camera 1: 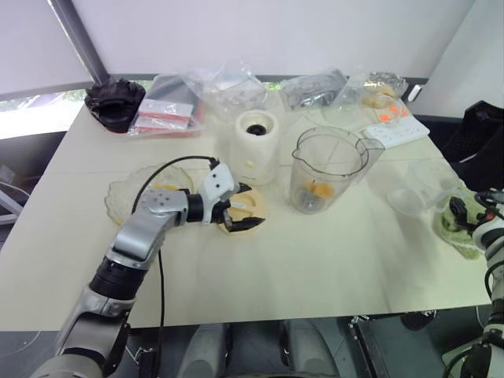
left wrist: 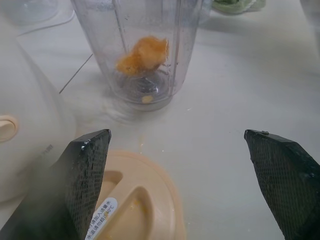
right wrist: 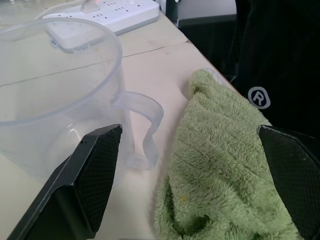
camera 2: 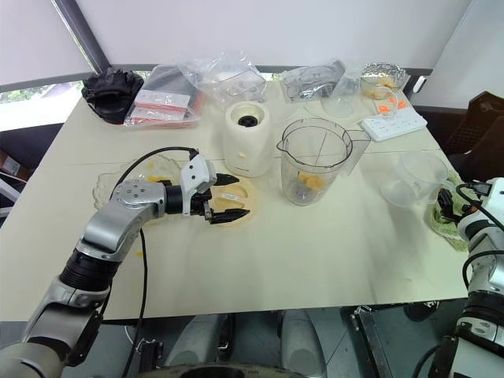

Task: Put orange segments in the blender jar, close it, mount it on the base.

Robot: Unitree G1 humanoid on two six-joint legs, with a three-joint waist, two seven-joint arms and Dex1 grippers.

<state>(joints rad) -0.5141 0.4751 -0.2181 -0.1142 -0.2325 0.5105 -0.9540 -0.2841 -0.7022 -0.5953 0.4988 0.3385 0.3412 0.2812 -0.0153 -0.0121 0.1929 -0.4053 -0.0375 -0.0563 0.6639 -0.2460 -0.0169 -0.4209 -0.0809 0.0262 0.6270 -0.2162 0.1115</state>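
Note:
The clear blender jar [camera 1: 329, 167] stands open-topped at mid-table, with a few orange segments [left wrist: 143, 55] lying on its blade hub. Left of it stands the cream-white base [camera 1: 255, 146], black socket facing up. In front of the base lies a flat cream lid [camera 1: 253, 206]. My left gripper [camera 1: 244, 208] is open well above this lid, its fingers pointing nearly level, nothing held. At the table's right edge my right gripper [right wrist: 190, 135] is open and empty over a green cloth [right wrist: 220, 175], next to a frosted measuring jug [right wrist: 55, 85].
A clear glass plate [camera 1: 126, 195] lies under my left forearm. Along the back stand a black object [camera 1: 115, 103], several plastic bags [camera 1: 216, 88], a foil bowl [camera 2: 383, 77] and a white power strip [camera 1: 398, 130]. A dark chair [camera 2: 487, 126] stands beyond the right edge.

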